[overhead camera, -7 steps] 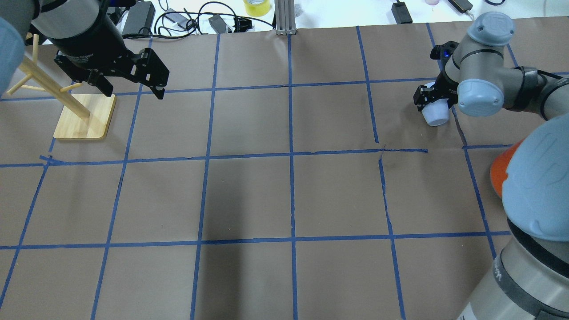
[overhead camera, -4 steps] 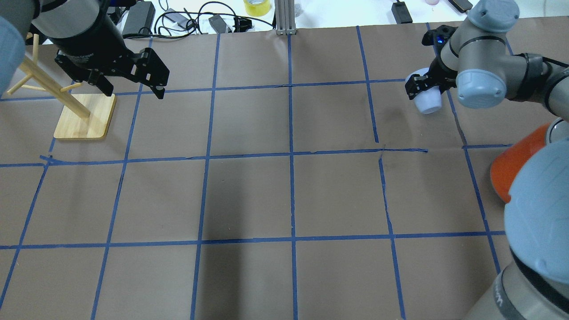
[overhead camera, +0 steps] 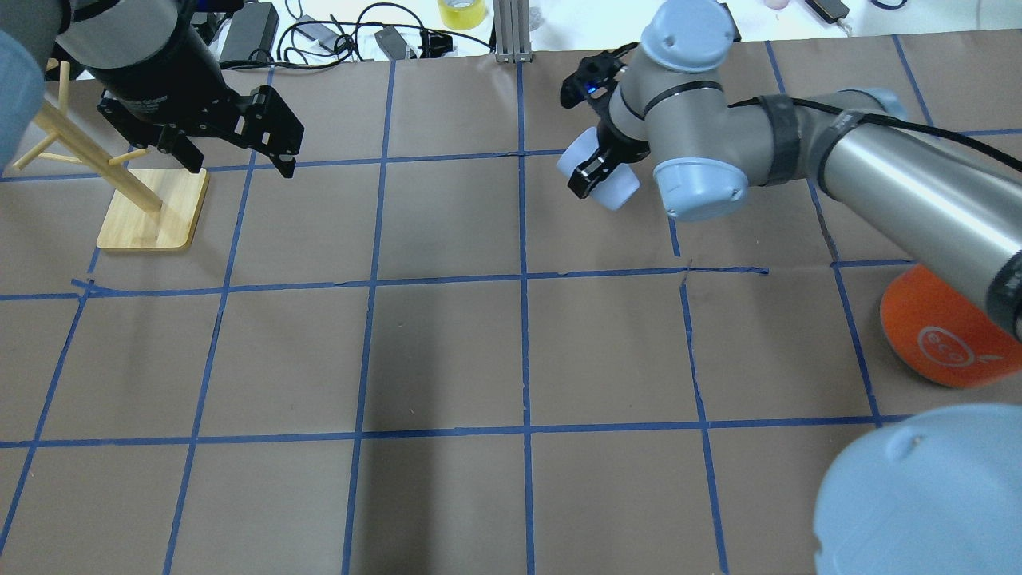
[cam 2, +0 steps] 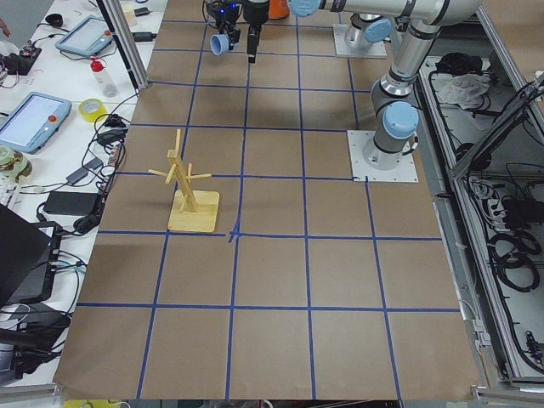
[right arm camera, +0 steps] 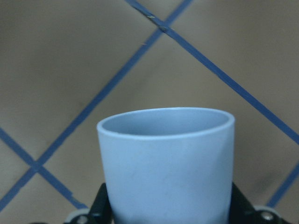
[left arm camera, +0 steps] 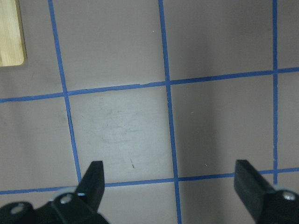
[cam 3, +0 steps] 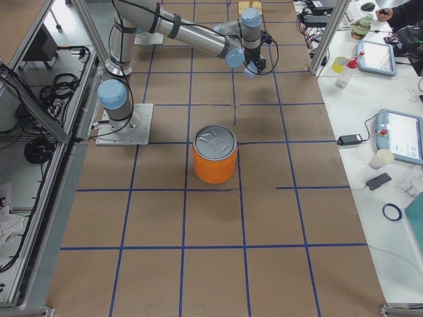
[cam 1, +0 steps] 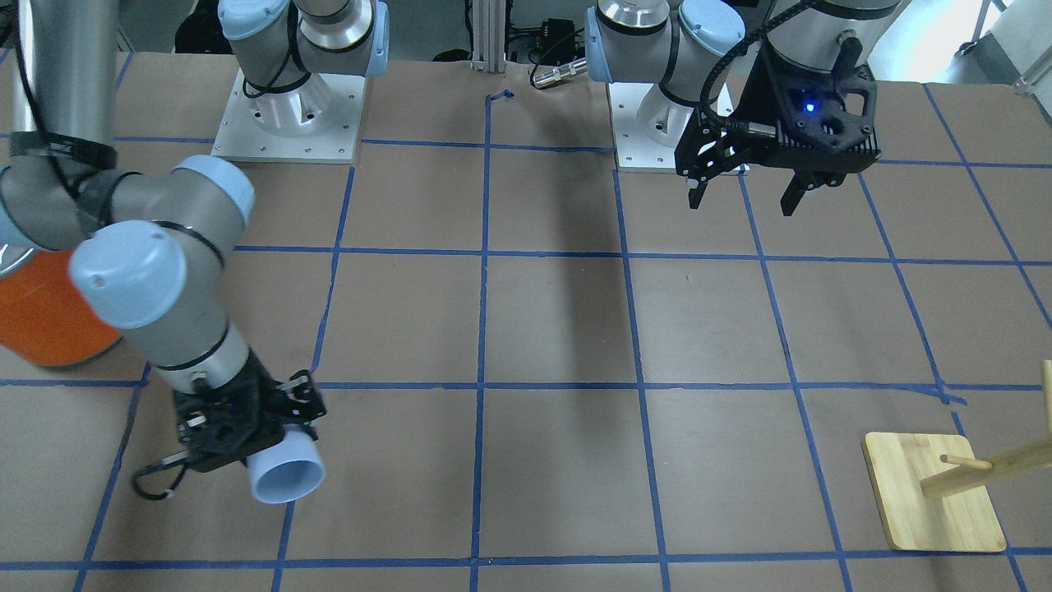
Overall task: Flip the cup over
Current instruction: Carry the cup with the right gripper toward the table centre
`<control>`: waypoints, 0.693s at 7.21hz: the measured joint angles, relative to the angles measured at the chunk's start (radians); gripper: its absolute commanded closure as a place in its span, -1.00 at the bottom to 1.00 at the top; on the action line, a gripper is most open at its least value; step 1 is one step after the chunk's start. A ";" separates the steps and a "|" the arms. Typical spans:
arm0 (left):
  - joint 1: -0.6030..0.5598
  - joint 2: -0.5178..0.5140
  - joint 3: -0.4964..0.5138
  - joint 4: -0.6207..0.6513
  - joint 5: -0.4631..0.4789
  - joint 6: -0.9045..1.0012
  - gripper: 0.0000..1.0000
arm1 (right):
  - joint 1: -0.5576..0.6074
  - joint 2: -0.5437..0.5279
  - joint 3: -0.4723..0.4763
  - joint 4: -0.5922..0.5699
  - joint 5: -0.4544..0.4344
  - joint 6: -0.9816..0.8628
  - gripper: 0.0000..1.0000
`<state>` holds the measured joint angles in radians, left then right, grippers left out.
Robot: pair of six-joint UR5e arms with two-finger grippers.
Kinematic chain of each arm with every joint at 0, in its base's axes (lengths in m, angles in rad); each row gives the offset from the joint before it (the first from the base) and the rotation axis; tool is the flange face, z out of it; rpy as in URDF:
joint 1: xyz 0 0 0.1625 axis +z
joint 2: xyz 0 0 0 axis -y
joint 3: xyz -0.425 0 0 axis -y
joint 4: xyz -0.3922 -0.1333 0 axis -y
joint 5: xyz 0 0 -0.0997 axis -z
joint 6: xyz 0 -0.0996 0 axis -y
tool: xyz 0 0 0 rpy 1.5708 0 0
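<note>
Cup [cam 1: 283,473]: small pale lavender-blue plastic tumbler, smooth, tapered, no handle, bluer inside. It is clamped in the right tool [overhead camera: 597,172], one black finger on each side wall. The cup is tipped roughly sideways with its round mouth towards the front-facing camera. It sits over the far row of grid squares, just right of the centre line in the overhead view.

Left tool [cam 1: 744,201]: black fingers spread wide with nothing between them, hanging above the surface [overhead camera: 447,359] near the wooden rack [cam 1: 933,493]. The rack has a flat bamboo base with rounded corners and an upright post with pegs.

The surface is matte brown paper, slightly creased, taped into squares with blue tape. An orange can [cam 3: 215,165] with a silver lid stands on it, well apart from the cup.

Room: white side bench with cables, power bricks and a yellow tape roll [overhead camera: 461,12]; aluminium frame posts.
</note>
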<state>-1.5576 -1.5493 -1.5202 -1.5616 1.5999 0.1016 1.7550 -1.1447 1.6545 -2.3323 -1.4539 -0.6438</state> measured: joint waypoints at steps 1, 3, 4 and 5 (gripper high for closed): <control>0.000 0.000 0.000 0.000 0.000 0.001 -1.00 | 0.065 0.005 -0.002 -0.022 -0.010 -0.125 -0.01; 0.001 0.001 0.001 0.000 0.001 0.008 -1.00 | 0.150 0.047 -0.006 -0.089 -0.024 -0.392 -0.07; 0.001 0.002 0.002 0.000 0.001 0.011 -1.00 | 0.172 0.081 -0.010 -0.119 -0.016 -0.514 -0.09; 0.001 0.003 0.000 0.000 0.001 0.013 -1.00 | 0.190 0.109 -0.018 -0.131 -0.001 -0.588 -0.16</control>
<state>-1.5566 -1.5468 -1.5202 -1.5616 1.6005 0.1142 1.9453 -1.0358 1.6364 -2.4636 -1.4552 -1.2321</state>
